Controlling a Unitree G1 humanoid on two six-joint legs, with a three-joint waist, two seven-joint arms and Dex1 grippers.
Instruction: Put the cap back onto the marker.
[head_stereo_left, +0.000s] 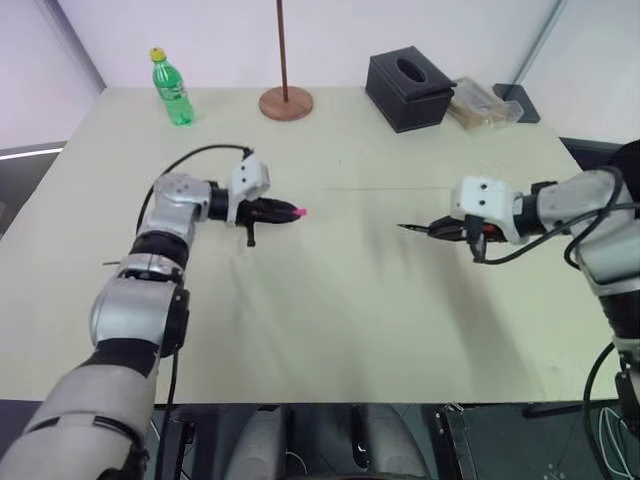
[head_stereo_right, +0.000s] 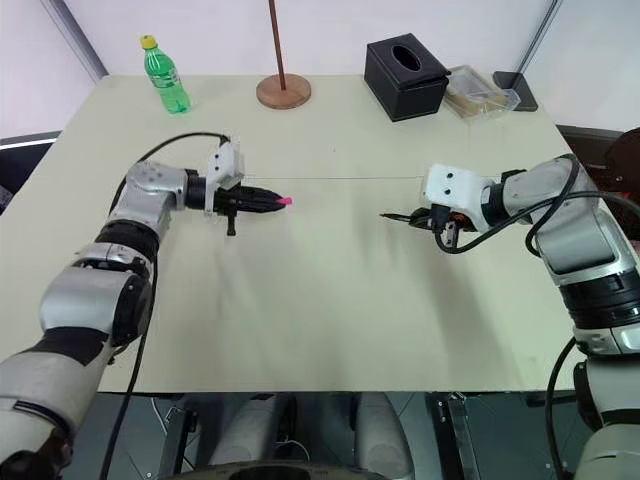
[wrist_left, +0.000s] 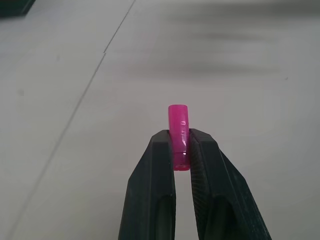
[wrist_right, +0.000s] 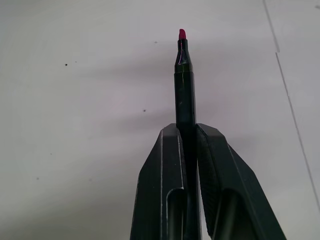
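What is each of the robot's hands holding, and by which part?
The left gripper pinches the pink cap by its lower end. The right gripper clamps the black marker around its barrel, its pink tip sticking out.

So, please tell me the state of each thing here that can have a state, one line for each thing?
cap: off the marker, pinched between the left gripper's fingers, held above the table.
marker: uncapped, pink tip bare, held by the right gripper, pointing toward the cap.
left gripper: shut on the cap.
right gripper: shut on the marker.
green bottle: upright, yellow lid on.
tissue box: standing on the table, top slot open.
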